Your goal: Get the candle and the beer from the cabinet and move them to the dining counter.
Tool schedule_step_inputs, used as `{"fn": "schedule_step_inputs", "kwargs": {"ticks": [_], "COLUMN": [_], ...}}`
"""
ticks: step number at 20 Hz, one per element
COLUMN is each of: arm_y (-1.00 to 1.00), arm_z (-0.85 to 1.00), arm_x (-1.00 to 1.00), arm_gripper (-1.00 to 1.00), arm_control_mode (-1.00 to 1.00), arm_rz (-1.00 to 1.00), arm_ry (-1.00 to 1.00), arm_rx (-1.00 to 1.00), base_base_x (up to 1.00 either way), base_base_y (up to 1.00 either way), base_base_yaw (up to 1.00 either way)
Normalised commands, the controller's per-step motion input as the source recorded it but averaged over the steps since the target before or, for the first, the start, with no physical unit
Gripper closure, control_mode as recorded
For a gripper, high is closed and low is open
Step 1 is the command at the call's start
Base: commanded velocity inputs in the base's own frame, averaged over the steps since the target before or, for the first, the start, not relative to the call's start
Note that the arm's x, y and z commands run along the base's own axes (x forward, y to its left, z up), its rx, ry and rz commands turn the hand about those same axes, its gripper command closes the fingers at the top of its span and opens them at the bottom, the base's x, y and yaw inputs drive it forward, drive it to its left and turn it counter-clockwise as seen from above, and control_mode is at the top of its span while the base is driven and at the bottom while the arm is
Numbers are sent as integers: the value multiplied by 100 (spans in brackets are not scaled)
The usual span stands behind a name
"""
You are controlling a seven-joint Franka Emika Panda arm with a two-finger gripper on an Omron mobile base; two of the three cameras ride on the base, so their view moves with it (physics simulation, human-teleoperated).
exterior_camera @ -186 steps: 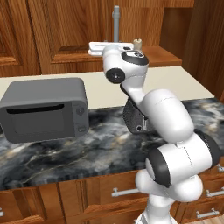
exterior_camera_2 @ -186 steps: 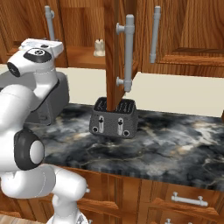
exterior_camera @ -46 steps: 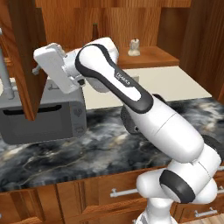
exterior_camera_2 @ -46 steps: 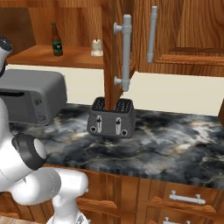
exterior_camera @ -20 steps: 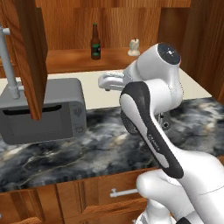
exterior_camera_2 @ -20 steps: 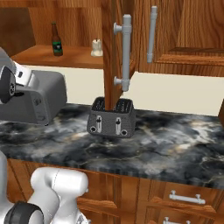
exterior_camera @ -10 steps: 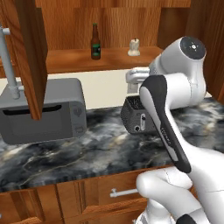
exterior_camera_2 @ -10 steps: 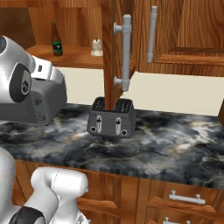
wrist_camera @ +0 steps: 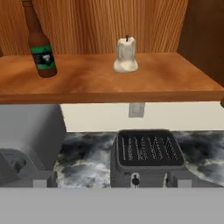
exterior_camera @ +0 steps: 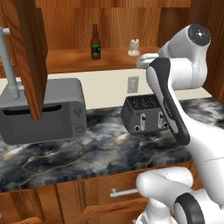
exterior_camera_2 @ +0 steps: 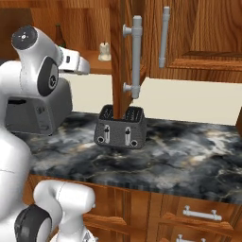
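At upper centre of the hand view, the candle [wrist_camera: 126,55] stands upright on the open cabinet's shelf [wrist_camera: 105,83], with the bottle of beer [wrist_camera: 40,41] well apart toward the upper left.

Both sit back from the shelf's front edge with bare wood between them, which likely leaves room to take either one alone. The gripper [exterior_camera: 143,61], at centre right of the left base view, points at the shelf with its jaws spread wide and nothing between them, seemingly lined up on the candle. Below, at lower centre, a toaster [wrist_camera: 146,155] and, at lower left, a grey microwave [exterior_camera: 46,109] rest on a narrow worktop [exterior_camera_2: 189,156] of dark veined marble. Reddish wood cabinet doors and drawers surround it; one door [exterior_camera: 30,52] hangs open at upper left.
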Motion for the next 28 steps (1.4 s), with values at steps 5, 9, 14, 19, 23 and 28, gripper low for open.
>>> {"fn": "schedule_step_inputs", "kwargs": {"ticks": [5, 9, 14, 19, 23, 28], "arm_y": [-7, -9, 0, 0, -2, -3], "arm_z": [9, 13, 15, 11, 0, 0], "arm_x": [49, 33, 39, 45, 45, 37], "arm_gripper": [-100, -100, -100, -100, -100, -100], "arm_control_mode": [-100, -100, -100, -100, -100, -100], "arm_rz": [0, -2, -3, -3, -1, 0], "arm_ry": [-12, -9, -5, 0, 0, 0], "arm_rx": [0, -2, -7, -4, 0, 0], "base_base_x": [0, 0, 0, 0, 0, 0], "base_base_y": [0, 0, 0, 0, 0, 0], "base_base_yaw": [0, 0, 0, 0, 0, 0]}}
